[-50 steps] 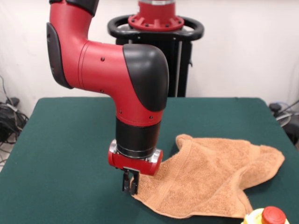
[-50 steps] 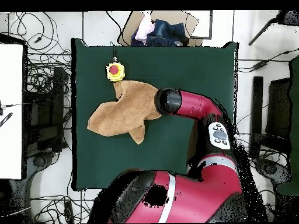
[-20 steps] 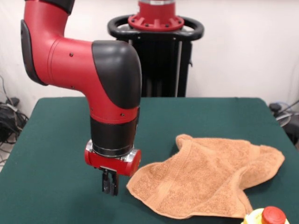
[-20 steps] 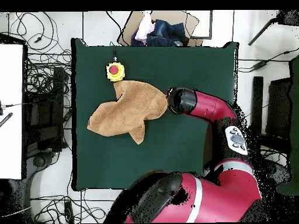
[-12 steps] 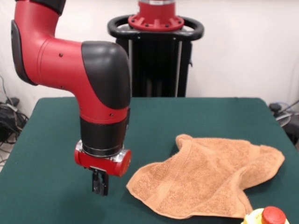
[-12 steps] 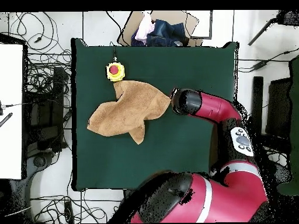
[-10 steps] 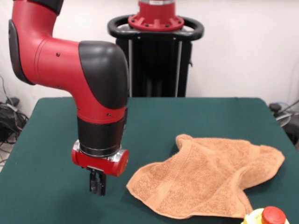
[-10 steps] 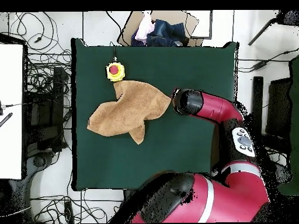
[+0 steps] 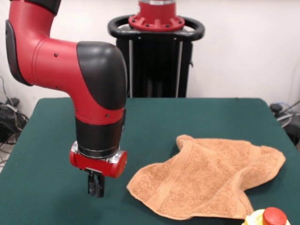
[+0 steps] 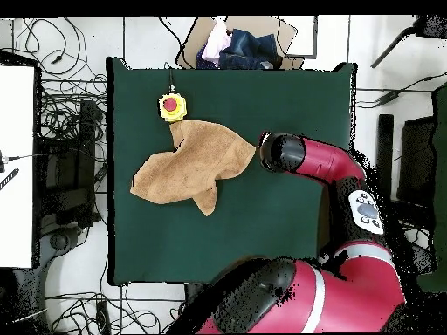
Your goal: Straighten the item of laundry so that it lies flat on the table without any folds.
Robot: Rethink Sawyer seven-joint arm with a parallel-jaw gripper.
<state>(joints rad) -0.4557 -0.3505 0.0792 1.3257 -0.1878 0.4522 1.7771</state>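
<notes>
Where the arm ends in the front view, the jaws (image 9: 95, 184) hang straight down with their two dark fingers drawn close together, almost no gap showing between them, and nothing is caught in them. Their tips hover just above the green worktop (image 9: 51, 154); whether they touch the cloth cover cannot be made out. They stand clear of the towel's nearest corner, beside it and not touching it.

Counted out, there is one towel (image 9: 208, 174), one arm, one worktop and one yellow-based button with a red cap (image 9: 268, 217). The single orange-tan towel lies crumpled on the worktop, to the right of the jaws in the front view, with a raised fold running up to a peak on its far side and a flap turned toward the right edge. A woven band shows faintly near the corner closest to the jaws.

From overhead the towel (image 10: 191, 164) spreads as an uneven shape with pointed lobes, left of the worktop's (image 10: 262, 235) middle, and the button (image 10: 172, 106) sits just off its upper edge. In that view the arm's black and red wrist covers the jaws completely. The button is cut off by the bottom edge of the front view.
</notes>
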